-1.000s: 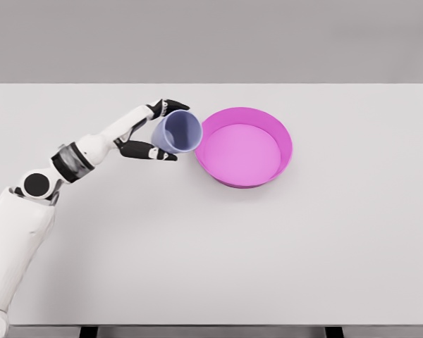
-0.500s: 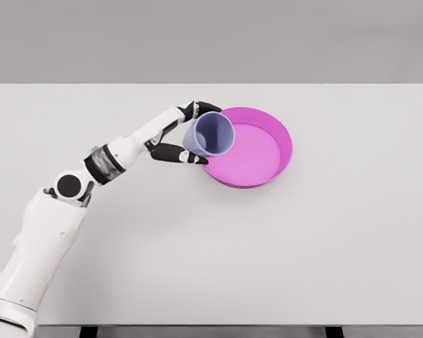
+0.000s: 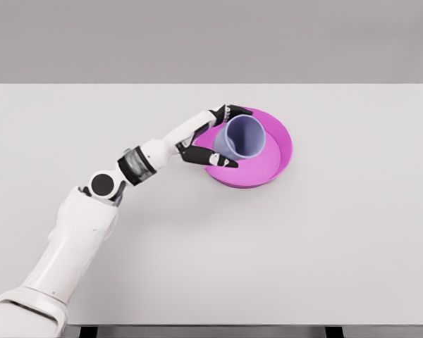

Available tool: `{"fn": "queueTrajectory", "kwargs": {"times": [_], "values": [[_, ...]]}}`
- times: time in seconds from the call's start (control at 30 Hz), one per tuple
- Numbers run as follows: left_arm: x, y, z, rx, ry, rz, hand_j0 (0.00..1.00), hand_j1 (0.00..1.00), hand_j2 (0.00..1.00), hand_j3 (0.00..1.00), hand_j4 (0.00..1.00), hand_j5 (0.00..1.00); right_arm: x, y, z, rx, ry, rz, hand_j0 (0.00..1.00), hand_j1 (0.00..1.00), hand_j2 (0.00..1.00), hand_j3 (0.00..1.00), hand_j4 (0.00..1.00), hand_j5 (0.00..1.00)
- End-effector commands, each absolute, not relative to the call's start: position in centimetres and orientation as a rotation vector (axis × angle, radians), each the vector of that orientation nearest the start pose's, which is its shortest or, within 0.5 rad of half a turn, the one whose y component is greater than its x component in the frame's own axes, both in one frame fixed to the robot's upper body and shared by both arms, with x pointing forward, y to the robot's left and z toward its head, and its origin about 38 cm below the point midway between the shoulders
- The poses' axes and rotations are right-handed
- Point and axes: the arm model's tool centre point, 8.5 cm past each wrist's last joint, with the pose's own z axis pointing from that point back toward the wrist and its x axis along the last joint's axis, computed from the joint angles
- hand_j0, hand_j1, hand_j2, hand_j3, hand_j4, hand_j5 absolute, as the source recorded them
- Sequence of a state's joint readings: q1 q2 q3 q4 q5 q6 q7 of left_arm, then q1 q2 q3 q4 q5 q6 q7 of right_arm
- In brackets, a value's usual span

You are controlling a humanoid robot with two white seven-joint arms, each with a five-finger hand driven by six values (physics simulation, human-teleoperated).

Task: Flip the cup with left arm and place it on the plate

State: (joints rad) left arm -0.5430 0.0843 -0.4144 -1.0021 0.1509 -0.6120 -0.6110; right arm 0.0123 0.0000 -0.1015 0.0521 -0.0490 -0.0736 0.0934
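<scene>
Head view: I see the left robot hand (image 3: pixel 213 138) grasping the lilac cup (image 3: pixel 241 137), tilted, mouth toward camera, over the magenta plate (image 3: pixel 282 148); plate near the white surface's (image 3: pixel 268 253) far edge.

Simulated test scene, bare white table (image 3: pixel 303 246), blank grey backdrop, probably lab-like

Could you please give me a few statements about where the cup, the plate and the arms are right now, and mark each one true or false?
1. The left hand grips the cup. True.
2. The cup is over the pink plate. True.
3. The cup lies on the bare table, clear of the plate. False: it is held over the plate.
4. The right arm reaches toward the plate. False: no right arm is in view.
5. The cup's opening faces up toward the camera. True.
</scene>
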Motion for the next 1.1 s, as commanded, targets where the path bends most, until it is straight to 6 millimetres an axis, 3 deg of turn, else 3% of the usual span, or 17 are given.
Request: {"fn": "queueTrajectory", "kwargs": {"times": [0.0,0.23,0.37,0.7,1.07], "values": [[45.9,10.5,11.5,-0.582,-1.866,-1.014,0.72,0.72,0.72,0.72,0.72,0.72,-1.6,-26.3,-26.1,0.001,-0.024,-0.149,1.00,1.00,1.00,1.00,1.00,1.00],[46.8,10.0,11.2,-0.582,-1.836,-1.011,0.72,0.72,0.72,0.72,0.72,0.72,-1.6,-26.3,-26.1,0.001,-0.024,-0.149,1.00,1.00,1.00,1.00,1.00,1.00],[46.9,9.1,9.9,-0.598,-1.783,-1.013,0.73,0.73,0.73,0.73,0.73,0.73,-1.7,-26.3,-26.1,0.001,-0.023,-0.149,1.00,1.00,1.00,1.00,1.00,1.00],[46.6,7.4,10.0,-0.628,-1.775,-1.047,0.74,0.74,0.74,0.74,0.74,0.74,-1.7,-26.3,-26.1,0.001,-0.023,-0.149,1.00,1.00,1.00,1.00,1.00,1.00],[47.2,7.9,9.1,-0.603,-1.730,-1.050,0.74,0.74,0.74,0.74,0.74,0.74,-1.7,-26.3,-26.1,0.001,-0.023,-0.149,1.00,1.00,1.00,1.00,1.00,1.00]]}}
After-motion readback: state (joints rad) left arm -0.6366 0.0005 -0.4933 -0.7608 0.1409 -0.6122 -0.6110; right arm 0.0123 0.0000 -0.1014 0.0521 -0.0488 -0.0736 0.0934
